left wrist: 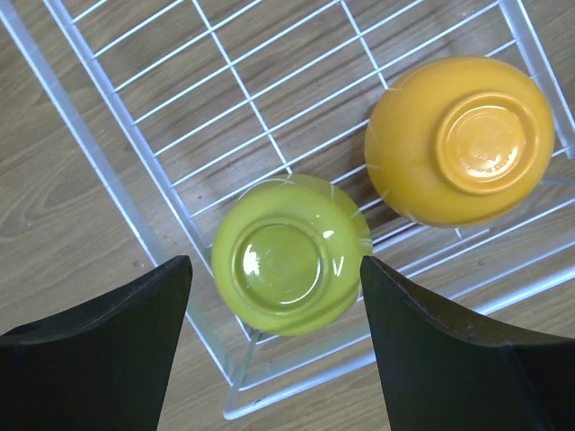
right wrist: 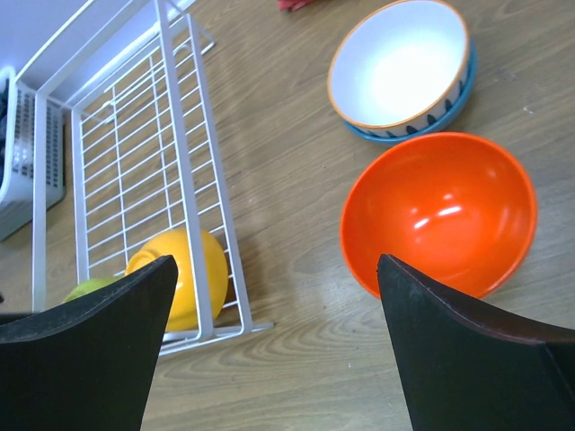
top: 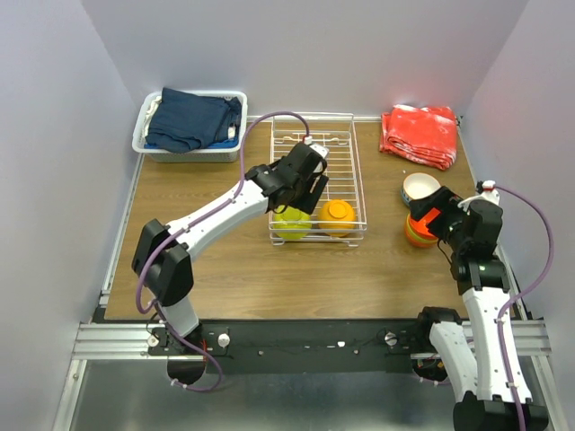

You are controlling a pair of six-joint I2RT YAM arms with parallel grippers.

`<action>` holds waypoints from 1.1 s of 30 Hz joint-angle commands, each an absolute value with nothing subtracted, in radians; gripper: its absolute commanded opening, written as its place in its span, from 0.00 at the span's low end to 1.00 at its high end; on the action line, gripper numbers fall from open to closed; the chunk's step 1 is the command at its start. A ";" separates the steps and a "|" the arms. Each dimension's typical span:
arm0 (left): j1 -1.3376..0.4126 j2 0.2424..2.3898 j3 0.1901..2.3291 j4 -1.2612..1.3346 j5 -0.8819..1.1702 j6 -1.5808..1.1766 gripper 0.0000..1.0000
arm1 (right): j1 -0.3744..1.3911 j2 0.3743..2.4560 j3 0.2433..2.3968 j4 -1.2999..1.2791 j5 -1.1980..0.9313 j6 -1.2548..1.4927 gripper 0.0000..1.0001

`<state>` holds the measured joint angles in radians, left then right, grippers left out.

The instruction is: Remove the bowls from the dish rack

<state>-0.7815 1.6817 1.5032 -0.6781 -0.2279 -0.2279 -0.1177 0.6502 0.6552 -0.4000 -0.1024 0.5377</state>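
The white wire dish rack (top: 334, 148) lies at the table's middle back. At its near end two bowls rest upside down: a yellow-green one (top: 292, 223) (left wrist: 289, 256) and an orange one (top: 338, 216) (left wrist: 458, 139). My left gripper (top: 310, 193) (left wrist: 274, 262) hovers over the yellow-green bowl, open, a finger on each side and not touching it. To the right of the rack a red-orange bowl (right wrist: 438, 214) sits upright on a stack (top: 415, 232). Behind it a white striped bowl (right wrist: 400, 67) nests in a blue one. My right gripper (top: 429, 220) (right wrist: 277, 262) stands open above the red-orange bowl.
A white plastic bin of dark-blue cloth (top: 190, 124) stands at the back left. A red cloth (top: 420, 133) lies at the back right. Pale walls close in the table on three sides.
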 commanded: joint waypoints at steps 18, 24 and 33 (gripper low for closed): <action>-0.816 2.026 1.784 -0.641 -0.087 -0.325 0.57 | -0.066 0.647 0.627 -0.365 -0.156 0.476 1.00; -0.811 2.074 1.848 -0.647 -0.194 -0.311 0.52 | -0.058 0.647 0.626 -0.370 -0.152 0.469 1.00; -0.747 2.186 2.015 -0.669 -0.344 -0.264 0.50 | -0.057 0.649 0.623 -0.373 -0.158 0.466 1.00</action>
<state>-0.7849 2.1284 1.9255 -0.6407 -0.2317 -0.3016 -0.0643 0.6498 0.6365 -0.3862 -0.1486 0.4805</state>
